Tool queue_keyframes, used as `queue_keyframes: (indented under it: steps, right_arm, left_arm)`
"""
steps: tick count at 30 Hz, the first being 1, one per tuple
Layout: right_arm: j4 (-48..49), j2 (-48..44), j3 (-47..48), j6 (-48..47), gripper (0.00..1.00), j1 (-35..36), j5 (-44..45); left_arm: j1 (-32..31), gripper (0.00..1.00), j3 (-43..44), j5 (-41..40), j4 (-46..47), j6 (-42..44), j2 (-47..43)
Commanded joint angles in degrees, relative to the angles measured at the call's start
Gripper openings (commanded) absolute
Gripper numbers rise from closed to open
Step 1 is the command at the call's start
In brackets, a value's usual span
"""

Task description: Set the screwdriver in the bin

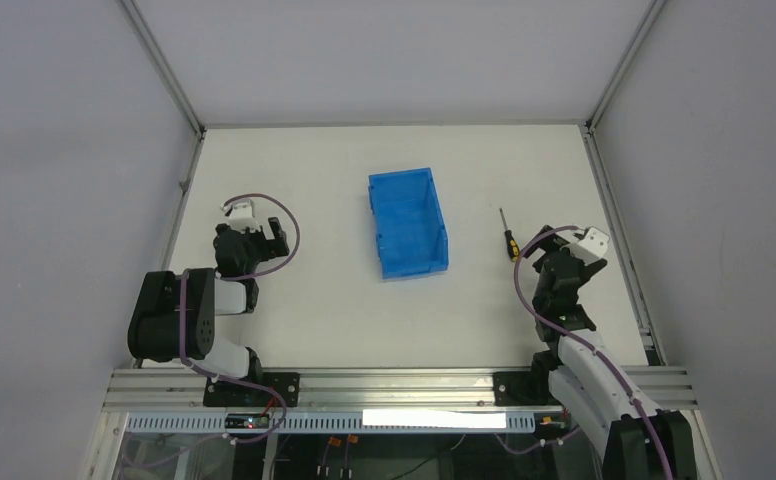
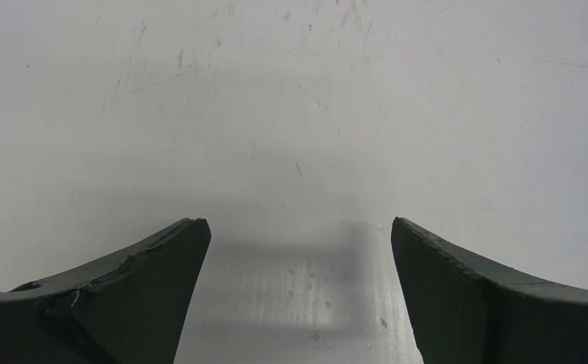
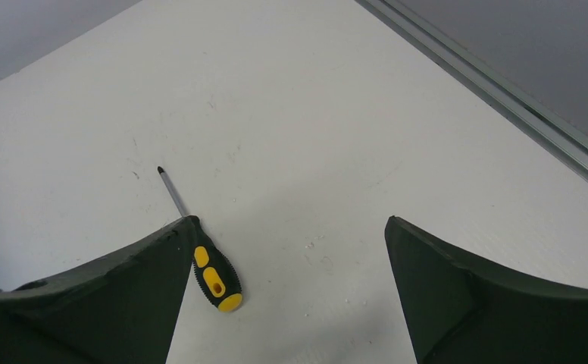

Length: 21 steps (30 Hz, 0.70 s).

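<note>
Lying on the desk (image 1: 314,300) between the bin (image 1: 400,178) and the right edge, the screwdriver (image 3: 214,274) sits off-centre, seemingly beside one finger (image 3: 124,288) of the wide-open right gripper (image 3: 291,224), so closing from here could knock or roll it away instead of catching it.

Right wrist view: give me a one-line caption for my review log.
Open right gripper over the table, the screwdriver lying flat at the left of the frame, not yet grasped.
</note>
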Motion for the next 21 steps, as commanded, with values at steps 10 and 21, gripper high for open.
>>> queue_keyframes:
  steps: [10, 21]
  right_arm:
    - [-22.64, 11.79, 23.46, -4.05, 0.99, -0.1, -16.19]
    - [-59.96, 42.19, 59.64, -12.54, 0.95, -0.28, -21.01]
  left_arm:
    - [-0.56, 0.99, 3.11, 0.27, -2.7, 1.06, -0.07]
    - [-1.03, 0.99, 3.38, -0.37, -3.19, 1.28, -0.15]
